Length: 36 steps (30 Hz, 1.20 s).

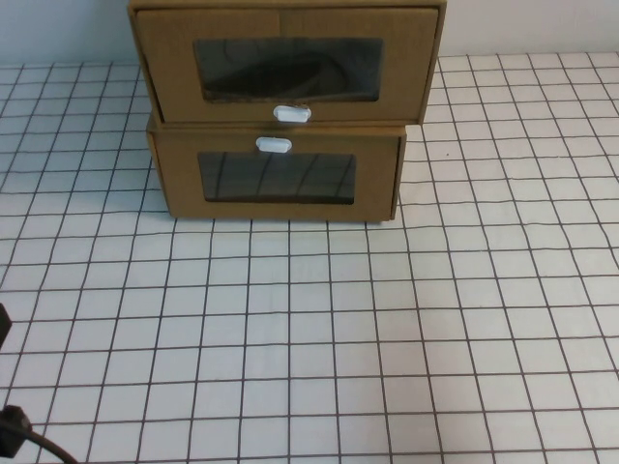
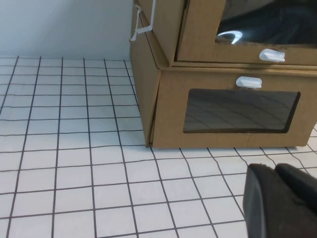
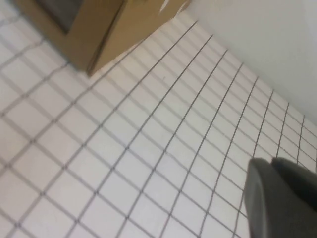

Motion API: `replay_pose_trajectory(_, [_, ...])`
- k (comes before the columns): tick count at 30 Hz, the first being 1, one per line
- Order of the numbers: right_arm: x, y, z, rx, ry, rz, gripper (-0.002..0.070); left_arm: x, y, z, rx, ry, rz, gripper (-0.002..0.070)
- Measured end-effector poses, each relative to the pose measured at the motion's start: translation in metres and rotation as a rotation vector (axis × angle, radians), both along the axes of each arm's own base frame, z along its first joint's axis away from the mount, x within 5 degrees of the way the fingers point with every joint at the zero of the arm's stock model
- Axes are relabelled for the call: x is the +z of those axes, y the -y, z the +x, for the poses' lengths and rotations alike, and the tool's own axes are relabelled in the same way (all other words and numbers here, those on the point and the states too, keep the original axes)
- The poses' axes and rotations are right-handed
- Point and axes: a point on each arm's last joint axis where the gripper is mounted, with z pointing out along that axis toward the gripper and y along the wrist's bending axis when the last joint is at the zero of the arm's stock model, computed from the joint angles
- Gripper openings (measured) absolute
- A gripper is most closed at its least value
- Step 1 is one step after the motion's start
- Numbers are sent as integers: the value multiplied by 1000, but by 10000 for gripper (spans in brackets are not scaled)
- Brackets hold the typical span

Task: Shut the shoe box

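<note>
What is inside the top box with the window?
Through the shoe box window, something dark shows, too dim to name. Cardboard covers the rest. The left pincer and right pincer sit far back.

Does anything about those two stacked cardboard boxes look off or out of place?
Yes. The top shoe box sits off-centre on the lower box. The left gripper and right gripper are both away from it.

Matt brown cardboard shoe box point(image 1: 290, 43), glossy clear window point(image 1: 287, 70), white plastic tab point(image 1: 291, 113)
</note>
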Motion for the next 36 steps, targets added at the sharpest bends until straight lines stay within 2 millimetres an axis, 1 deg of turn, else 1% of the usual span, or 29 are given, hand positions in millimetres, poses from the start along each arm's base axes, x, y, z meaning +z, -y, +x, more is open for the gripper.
replay_pose_trajectory(2, [7, 0, -1, -41, 46, 120, -13, 0, 0, 0, 0, 0, -2, -2])
replay_pose_trajectory(5, [15, -2, -5, -53, 103, 316, -13, 0, 0, 0, 0, 0, -2, -2])
replay_pose_trajectory(8, [11, -3, -9, -63, 124, 474, -13, 0, 0, 0, 0, 0, -2, -2])
replay_pose_trajectory(12, [-1, -3, -13, -82, 104, 572, -13, 0, 0, 0, 0, 0, -2, -2])
replay_pose_trajectory(21, [-11, -5, -13, -91, 9, 578, -13, 0, 0, 0, 0, 0, -2, -2])
replay_pose_trajectory(30, [-20, -8, -6, -103, -57, 554, -13, -2, 0, -1, 1, 4, -2, -2])
replay_pose_trajectory(34, [-23, -9, -3, -109, -80, 545, -13, -11, -4, -12, 27, 76, 8, -2])
replay_pose_trajectory(36, [-25, -10, -1, -112, -92, 541, -13, -21, -11, -17, 88, 181, 100, -2])
